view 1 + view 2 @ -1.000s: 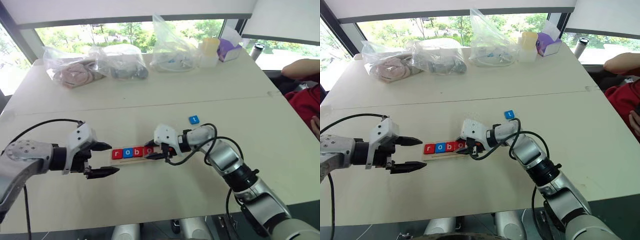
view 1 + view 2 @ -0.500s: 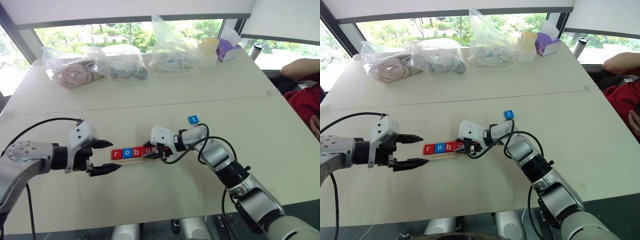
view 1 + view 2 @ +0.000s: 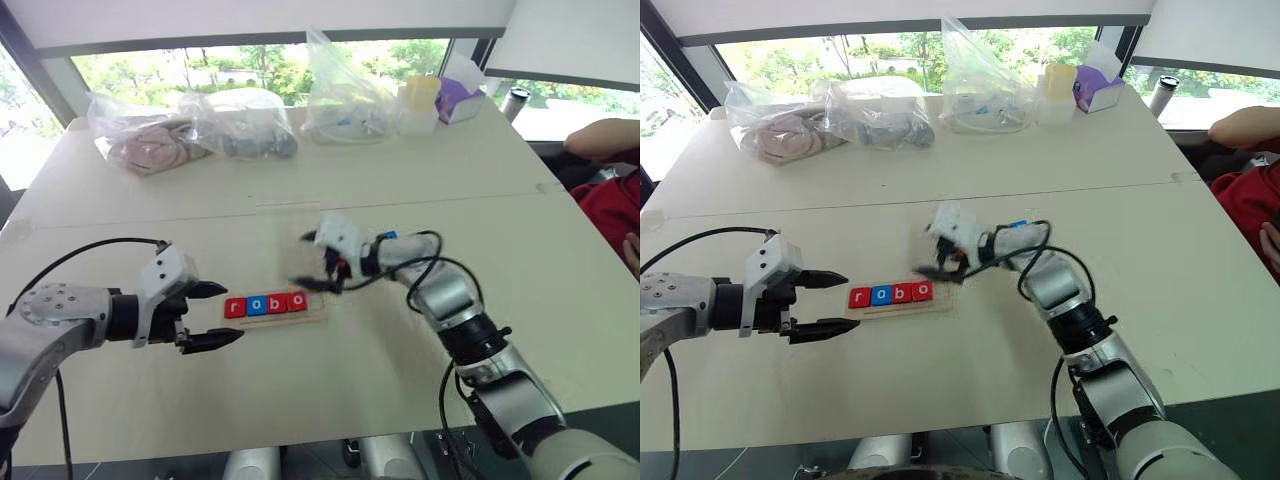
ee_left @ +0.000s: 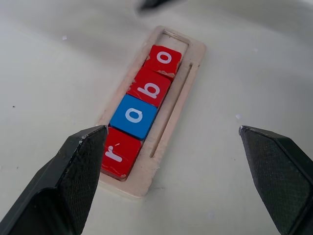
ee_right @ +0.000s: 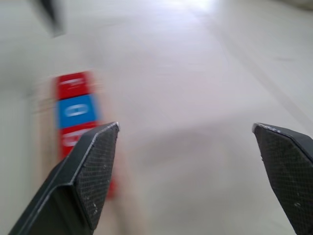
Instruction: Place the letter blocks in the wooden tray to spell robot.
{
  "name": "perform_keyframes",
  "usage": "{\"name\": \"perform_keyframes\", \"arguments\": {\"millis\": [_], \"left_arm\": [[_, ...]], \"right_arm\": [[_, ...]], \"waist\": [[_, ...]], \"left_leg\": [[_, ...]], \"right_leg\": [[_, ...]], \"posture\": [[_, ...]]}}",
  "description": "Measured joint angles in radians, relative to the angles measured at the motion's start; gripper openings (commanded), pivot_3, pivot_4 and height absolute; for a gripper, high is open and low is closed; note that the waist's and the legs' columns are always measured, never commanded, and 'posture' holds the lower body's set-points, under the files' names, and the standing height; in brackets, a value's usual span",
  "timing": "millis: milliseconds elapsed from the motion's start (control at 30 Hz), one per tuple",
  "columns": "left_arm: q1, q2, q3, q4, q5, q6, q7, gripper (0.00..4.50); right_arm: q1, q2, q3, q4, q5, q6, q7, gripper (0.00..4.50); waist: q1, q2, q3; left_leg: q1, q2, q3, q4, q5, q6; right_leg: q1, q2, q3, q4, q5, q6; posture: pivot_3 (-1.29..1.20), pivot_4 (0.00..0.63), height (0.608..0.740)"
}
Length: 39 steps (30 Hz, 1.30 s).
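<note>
The wooden tray lay on the worktop holding four letter blocks reading r, o, b, o (its right end slot bare). The right pincer hung spread above that end; the left pincer stood spread just left of the tray

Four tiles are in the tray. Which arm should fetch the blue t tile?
Right. The small blue square t tile lies beside the right arm, close to the open right gripper, past the empty end of the long pale wooden tray. The left gripper sits off the opposite end.
</note>
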<state>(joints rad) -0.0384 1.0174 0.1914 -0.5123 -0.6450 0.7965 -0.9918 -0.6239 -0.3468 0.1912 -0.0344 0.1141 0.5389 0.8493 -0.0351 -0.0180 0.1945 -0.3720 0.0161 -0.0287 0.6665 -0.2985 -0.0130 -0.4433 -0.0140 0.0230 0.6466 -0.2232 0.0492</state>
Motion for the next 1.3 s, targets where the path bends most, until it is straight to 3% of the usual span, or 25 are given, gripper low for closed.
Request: {"name": "perform_keyframes", "arguments": {"millis": [67, 167, 300, 500, 833, 933, 1100, 1300], "left_arm": [[-0.005, -0.002, 0.000, 0.001, 0.000, 0.001, 0.002, 4.50], [-0.021, -0.005, -0.009, 0.006, 0.000, 0.000, 0.002, 4.50], [-0.074, -0.026, -0.023, 0.013, -0.006, 0.002, 0.002, 4.50], [-0.149, -0.042, -0.048, 0.031, -0.019, 0.005, 0.010, 4.50], [-0.201, -0.064, -0.102, 0.063, -0.013, 0.004, 0.014, 4.50], [-0.202, -0.064, -0.102, 0.063, -0.009, 0.004, 0.017, 4.50], [-0.191, -0.064, -0.102, 0.062, -0.006, 0.005, 0.026, 4.50], [-0.193, -0.064, -0.100, 0.058, -0.007, 0.004, 0.031, 4.50]], "right_arm": [[0.070, -0.041, -0.052, -0.115, 0.038, 0.048, -0.005, 4.43], [0.174, -0.074, -0.030, -0.234, 0.045, 0.082, -0.025, 4.43], [0.225, -0.077, -0.018, -0.219, -0.028, 0.130, -0.173, 4.43], [0.209, 0.089, -0.195, -0.124, -0.096, 0.339, -0.523, 4.43], [0.142, 0.223, -0.230, -0.013, -0.092, 0.327, -0.681, 4.43], [0.116, 0.223, -0.231, 0.034, -0.091, 0.298, -0.686, 3.58], [0.103, 0.211, -0.219, 0.071, -0.092, 0.258, -0.685, 1.21], [0.154, 0.204, -0.209, -0.058, -0.090, 0.361, -0.696, 1.23]], "waist": [[0.001, 0.000, 0.000], [-0.009, 0.000, 0.000], [-0.009, 0.000, 0.000], [-0.009, -0.001, 0.000], [-0.012, -0.001, 0.000], [-0.013, -0.001, 0.000], [-0.012, -0.001, 0.000], [-0.010, -0.001, 0.000]], "left_leg": [[0.000, 0.000, 0.000, -0.001, 0.000, 0.000], [0.001, 0.000, 0.000, -0.001, 0.000, 0.000], [0.002, 0.000, 0.001, 0.000, 0.001, -0.001], [0.001, 0.000, 0.001, 0.000, 0.003, -0.005], [0.001, 0.000, 0.001, 0.000, 0.003, -0.005], [0.001, 0.000, 0.001, 0.000, 0.003, -0.005], [0.001, 0.000, 0.001, -0.001, 0.003, -0.005], [0.000, 0.000, 0.000, -0.001, 0.003, -0.005]], "right_leg": [[0.000, 0.000, 0.000, 0.000, 0.000, 0.000], [0.000, 0.001, 0.000, 0.000, 0.000, 0.001], [0.000, 0.002, 0.001, 0.000, -0.002, -0.002], [0.000, 0.002, 0.001, 0.001, 0.001, -0.004], [0.000, 0.003, 0.001, 0.001, 0.002, -0.003], [0.000, 0.003, 0.001, 0.001, 0.002, -0.003], [0.000, 0.003, 0.001, 0.001, 0.002, -0.003], [-0.001, 0.003, 0.001, 0.000, 0.002, -0.002]], "posture": [[0.00, 0.150, 0.740], [0.00, 0.150, 0.740], [0.00, 0.150, 0.740], [0.00, 0.150, 0.740], [0.00, 0.150, 0.740], [0.00, 0.150, 0.740], [0.00, 0.150, 0.740], [0.00, 0.150, 0.740]]}}
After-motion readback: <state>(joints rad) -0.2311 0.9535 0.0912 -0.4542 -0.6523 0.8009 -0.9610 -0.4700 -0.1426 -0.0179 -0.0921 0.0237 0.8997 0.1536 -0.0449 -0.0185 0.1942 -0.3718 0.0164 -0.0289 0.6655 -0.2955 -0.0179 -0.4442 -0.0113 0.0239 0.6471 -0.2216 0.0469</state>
